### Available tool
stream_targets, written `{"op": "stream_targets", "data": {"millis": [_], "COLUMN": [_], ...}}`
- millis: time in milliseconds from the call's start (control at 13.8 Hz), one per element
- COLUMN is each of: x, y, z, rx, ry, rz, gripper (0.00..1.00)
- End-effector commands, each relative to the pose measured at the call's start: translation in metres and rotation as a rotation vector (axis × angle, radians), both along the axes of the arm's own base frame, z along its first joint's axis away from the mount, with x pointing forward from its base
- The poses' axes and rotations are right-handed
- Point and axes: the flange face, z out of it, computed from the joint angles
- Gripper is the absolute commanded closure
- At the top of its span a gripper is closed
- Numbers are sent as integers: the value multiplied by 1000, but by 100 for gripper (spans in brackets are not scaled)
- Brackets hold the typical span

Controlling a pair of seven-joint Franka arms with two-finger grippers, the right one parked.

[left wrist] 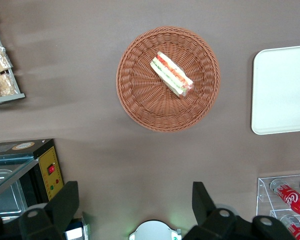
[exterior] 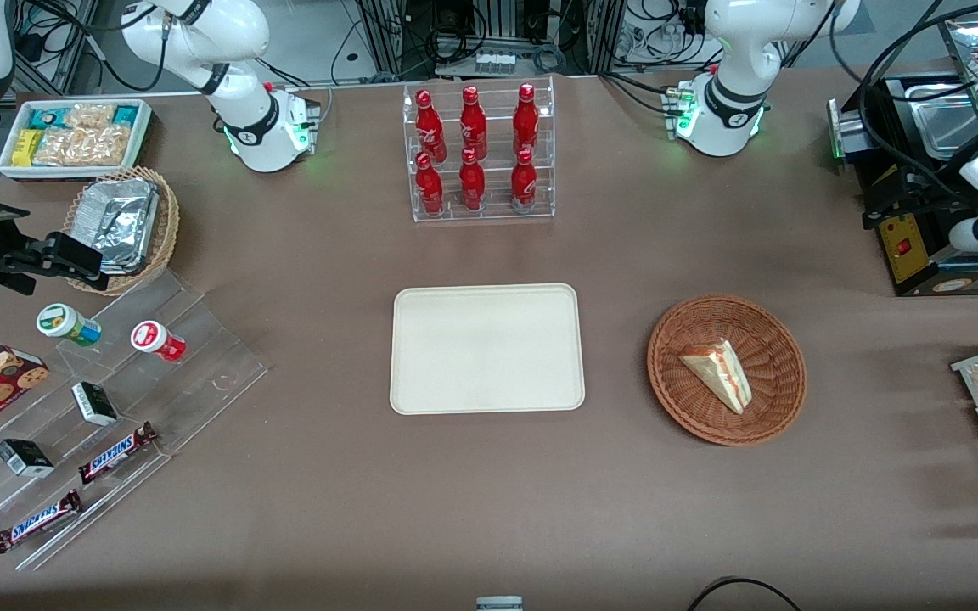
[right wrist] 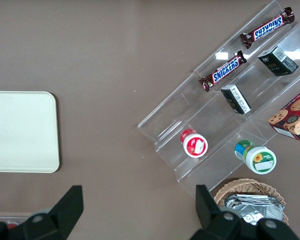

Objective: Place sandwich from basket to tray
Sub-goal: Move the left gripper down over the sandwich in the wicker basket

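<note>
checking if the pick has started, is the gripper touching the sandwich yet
Apart. The left wrist view shows the gripper open, with bare table between its fingers and the basket where the sandwich lies.

The left arm's base (exterior: pixel 722 106) stands at the table edge farthest from the front camera, toward the working arm's end, its white links rising out of the top of the front view. Its wrist sits high above the table and looks straight down. The gripper (left wrist: pixel 135 205) hangs well above the surface, holding nothing, its two dark fingers (left wrist: pixel 65 202) spread wide apart with bare table showing between them
</note>
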Motion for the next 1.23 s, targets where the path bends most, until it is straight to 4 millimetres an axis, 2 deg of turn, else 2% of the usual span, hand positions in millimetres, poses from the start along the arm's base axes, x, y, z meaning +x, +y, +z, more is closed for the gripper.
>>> {"op": "stream_targets", "data": {"millis": [0,217,361,506,795,1012,1157], "x": [-2,12,30,48,63,60,53], "y": [-4,-8,-6,-9,-17,-45,-53], "z": [3,-21,-49,-89,-176,-233,-263], "rx": [-6,7,24,48,51,45,45], "ry": [2,31,32,10,-56,-93,-92], "rz": [-27,-9,133,278,550,659,688], "gripper": [0,0,0,0,0,0,0]}}
